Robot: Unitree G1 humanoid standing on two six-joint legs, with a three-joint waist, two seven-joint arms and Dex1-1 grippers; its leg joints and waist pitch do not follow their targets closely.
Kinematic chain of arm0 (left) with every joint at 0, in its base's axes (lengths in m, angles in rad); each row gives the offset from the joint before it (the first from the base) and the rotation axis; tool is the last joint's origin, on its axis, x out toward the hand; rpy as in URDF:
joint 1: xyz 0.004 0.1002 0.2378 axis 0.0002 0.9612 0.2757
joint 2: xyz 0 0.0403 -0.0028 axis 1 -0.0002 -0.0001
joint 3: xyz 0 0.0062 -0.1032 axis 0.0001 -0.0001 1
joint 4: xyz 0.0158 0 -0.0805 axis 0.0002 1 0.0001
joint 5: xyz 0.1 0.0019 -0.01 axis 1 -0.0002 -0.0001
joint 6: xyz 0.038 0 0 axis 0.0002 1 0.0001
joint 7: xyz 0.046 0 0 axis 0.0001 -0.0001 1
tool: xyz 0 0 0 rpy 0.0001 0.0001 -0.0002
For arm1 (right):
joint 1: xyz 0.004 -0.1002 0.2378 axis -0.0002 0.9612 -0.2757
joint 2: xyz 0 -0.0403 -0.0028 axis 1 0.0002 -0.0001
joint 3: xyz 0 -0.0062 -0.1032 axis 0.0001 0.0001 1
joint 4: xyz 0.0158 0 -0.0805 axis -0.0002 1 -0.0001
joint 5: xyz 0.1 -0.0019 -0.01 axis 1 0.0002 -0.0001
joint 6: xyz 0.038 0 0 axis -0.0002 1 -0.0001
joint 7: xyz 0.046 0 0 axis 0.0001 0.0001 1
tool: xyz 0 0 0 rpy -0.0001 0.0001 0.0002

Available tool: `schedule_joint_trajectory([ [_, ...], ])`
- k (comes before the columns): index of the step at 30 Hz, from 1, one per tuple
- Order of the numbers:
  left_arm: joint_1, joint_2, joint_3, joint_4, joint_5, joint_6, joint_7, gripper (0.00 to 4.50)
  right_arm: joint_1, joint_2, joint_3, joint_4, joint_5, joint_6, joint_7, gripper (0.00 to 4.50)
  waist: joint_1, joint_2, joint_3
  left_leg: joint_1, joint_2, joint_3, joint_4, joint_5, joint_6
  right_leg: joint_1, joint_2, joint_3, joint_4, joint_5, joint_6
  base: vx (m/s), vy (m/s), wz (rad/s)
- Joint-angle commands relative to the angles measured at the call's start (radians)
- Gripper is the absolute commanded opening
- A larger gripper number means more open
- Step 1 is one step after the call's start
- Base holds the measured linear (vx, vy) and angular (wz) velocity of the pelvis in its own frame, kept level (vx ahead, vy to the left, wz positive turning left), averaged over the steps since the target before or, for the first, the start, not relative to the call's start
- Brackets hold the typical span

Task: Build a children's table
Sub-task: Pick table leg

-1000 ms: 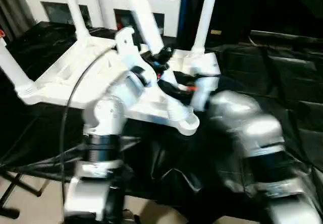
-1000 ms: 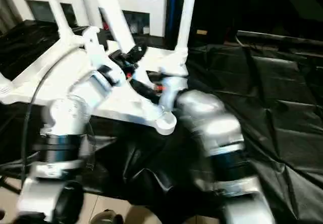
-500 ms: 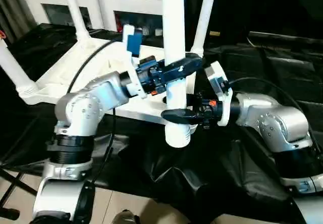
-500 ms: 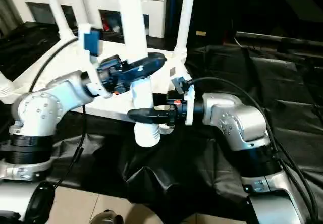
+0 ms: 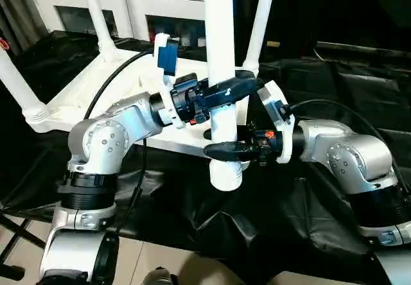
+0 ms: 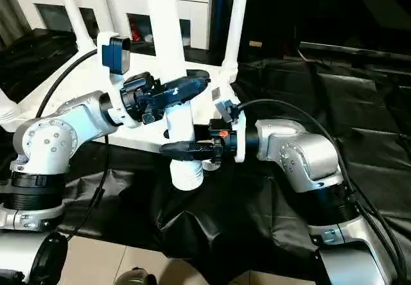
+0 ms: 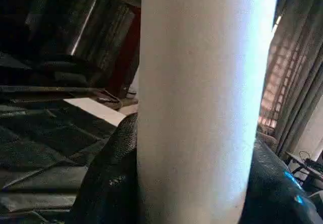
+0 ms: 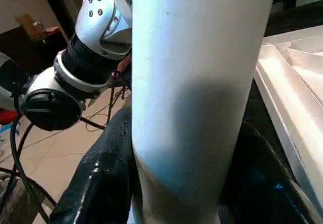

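Where black sheeting (image 5: 334,73) spreads, cabinet (image 5: 128,2) behind.

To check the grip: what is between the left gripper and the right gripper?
Bare white leg: the left gripper clamps it above, the right gripper below, seen in the left eye view.

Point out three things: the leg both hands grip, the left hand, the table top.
leg (image 5: 219,34): left eye view, upper shaft above the hands.
left hand (image 5: 226,92): left eye view, dark fingers wrapped on the leg.
table top (image 5: 83,95): left eye view, ribbed underside facing up.
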Motion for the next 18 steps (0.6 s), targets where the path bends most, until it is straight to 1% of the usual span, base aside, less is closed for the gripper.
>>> schedule_joint_trajectory([
  [1, -0.002, -0.010, -0.014, -0.047, -0.033, -0.006, -0.028, 2.56, 0.018, -0.008, -0.012, 0.021, -0.038, -0.002, -0.056, 1.87, -0.001, -0.007, -0.092, 0.013, 0.033, -0.011, -0.071, -0.160, -0.001, 0.058, -0.072, 0.055, -0.082, -0.307, -0.138, 0.000, 0.000, 0.00],
  [2, 0.000, -0.011, -0.018, -0.046, -0.012, -0.021, -0.010, 2.59, 0.018, 0.001, -0.020, 0.021, -0.037, -0.008, -0.072, 1.87, -0.001, -0.007, -0.092, 0.014, 0.034, -0.011, -0.071, -0.157, -0.002, 0.057, -0.071, 0.055, -0.081, -0.295, -0.143, 0.000, 0.000, 0.00],
  [4, 0.002, -0.012, -0.021, -0.046, 0.003, -0.031, 0.002, 2.78, 0.018, 0.007, -0.025, 0.022, -0.036, -0.012, -0.083, 1.87, -0.002, -0.008, -0.093, 0.012, 0.033, -0.011, -0.072, -0.152, -0.002, 0.059, -0.071, 0.055, -0.079, -0.282, -0.149, 0.000, 0.000, 0.00],
  [5, 0.002, -0.017, -0.022, -0.040, 0.032, -0.050, 0.039, 2.91, 0.012, 0.029, -0.042, 0.030, -0.041, -0.022, -0.126, 1.87, -0.003, -0.010, -0.092, 0.013, 0.034, -0.010, -0.072, -0.155, -0.003, 0.058, -0.072, 0.056, -0.080, -0.281, -0.149, 0.000, 0.000, 0.00],
  [6, 0.001, -0.027, -0.022, -0.029, 0.073, -0.071, 0.095, 2.91, 0.004, 0.054, -0.060, 0.040, -0.053, -0.035, -0.182, 1.87, -0.003, -0.008, -0.092, 0.013, 0.033, -0.011, -0.072, -0.161, -0.007, 0.058, -0.073, 0.055, -0.080, -0.295, -0.146, 0.000, 0.000, 0.00],
  [7, -0.004, -0.039, -0.032, -0.007, 0.151, -0.105, 0.195, 3.00, -0.004, 0.083, -0.072, 0.051, -0.071, -0.055, -0.239, 1.86, -0.005, -0.009, -0.091, 0.013, 0.034, -0.011, -0.073, -0.161, -0.011, 0.057, -0.073, 0.056, -0.083, -0.301, -0.142, 0.000, 0.000, 0.00],
  [9, -0.008, -0.058, -0.040, 0.017, 0.236, -0.134, 0.318, 3.00, -0.008, 0.119, -0.082, 0.059, -0.091, -0.080, -0.303, 1.86, -0.006, -0.013, -0.090, 0.016, 0.035, -0.011, -0.074, -0.171, -0.024, 0.056, -0.074, 0.055, -0.086, -0.327, -0.121, 0.000, 0.000, 0.00],
  [10, -0.008, -0.065, -0.039, 0.022, 0.252, -0.138, 0.349, 3.00, -0.009, 0.129, -0.085, 0.062, -0.096, -0.083, -0.324, 1.86, -0.006, -0.012, -0.090, 0.015, 0.034, -0.011, -0.074, -0.170, -0.025, 0.056, -0.074, 0.056, -0.087, -0.331, -0.114, 0.000, 0.000, 0.00],
  [11, -0.011, -0.084, -0.030, 0.033, 0.281, -0.145, 0.420, 3.00, -0.010, 0.148, -0.085, 0.071, -0.109, -0.099, -0.358, 1.86, -0.005, -0.014, -0.091, 0.014, 0.032, -0.011, -0.074, -0.171, -0.025, 0.058, -0.074, 0.054, -0.089, -0.347, -0.096, 0.000, 0.000, 0.00],
  [12, -0.012, -0.096, -0.021, 0.040, 0.290, -0.143, 0.460, 3.00, -0.011, 0.159, -0.086, 0.077, -0.116, -0.106, -0.380, 1.86, -0.004, -0.012, -0.091, 0.014, 0.032, -0.012, -0.074, -0.168, -0.026, 0.057, -0.073, 0.055, -0.088, -0.344, -0.091, 0.000, 0.000, 0.00],
  [13, -0.014, -0.109, -0.012, 0.047, 0.299, -0.141, 0.501, 3.00, -0.012, 0.171, -0.087, 0.084, -0.123, -0.114, -0.401, 1.86, -0.007, -0.012, -0.091, 0.013, 0.033, -0.011, -0.075, -0.168, -0.030, 0.056, -0.073, 0.055, -0.087, -0.339, -0.094, 0.000, 0.000, 0.00],
  [14, -0.017, -0.131, 0.002, 0.057, 0.319, -0.144, 0.571, 3.00, -0.012, 0.191, -0.087, 0.094, -0.133, -0.127, -0.435, 1.86, -0.005, -0.012, -0.092, 0.016, 0.032, -0.011, -0.073, -0.172, -0.029, 0.055, -0.073, 0.054, -0.090, -0.342, -0.092, 0.000, 0.000, 0.00],
  [15, -0.017, -0.147, 0.009, 0.061, 0.330, -0.154, 0.609, 3.00, -0.012, 0.205, -0.084, 0.099, -0.145, -0.142, -0.458, 1.86, -0.007, -0.013, -0.091, 0.011, 0.033, -0.012, -0.075, -0.170, -0.030, 0.056, -0.073, 0.053, -0.088, -0.329, -0.096, 0.000, 0.000, 0.00],
  [17, -0.015, -0.178, 0.012, 0.061, 0.358, -0.185, 0.670, 3.00, -0.009, 0.238, -0.076, 0.093, -0.162, -0.153, -0.508, 1.86, -0.006, -0.014, -0.094, 0.012, 0.032, -0.013, -0.075, -0.163, -0.025, 0.057, -0.073, 0.054, -0.088, -0.316, -0.096, 0.000, 0.000, 0.00],
  [18, -0.015, -0.179, 0.012, 0.062, 0.359, -0.186, 0.672, 3.00, -0.008, 0.240, -0.075, 0.092, -0.163, -0.154, -0.509, 1.86, -0.006, -0.014, -0.093, 0.011, 0.032, -0.013, -0.075, -0.160, -0.023, 0.056, -0.072, 0.054, -0.087, -0.304, -0.095, 0.000, 0.000, 0.00],
])
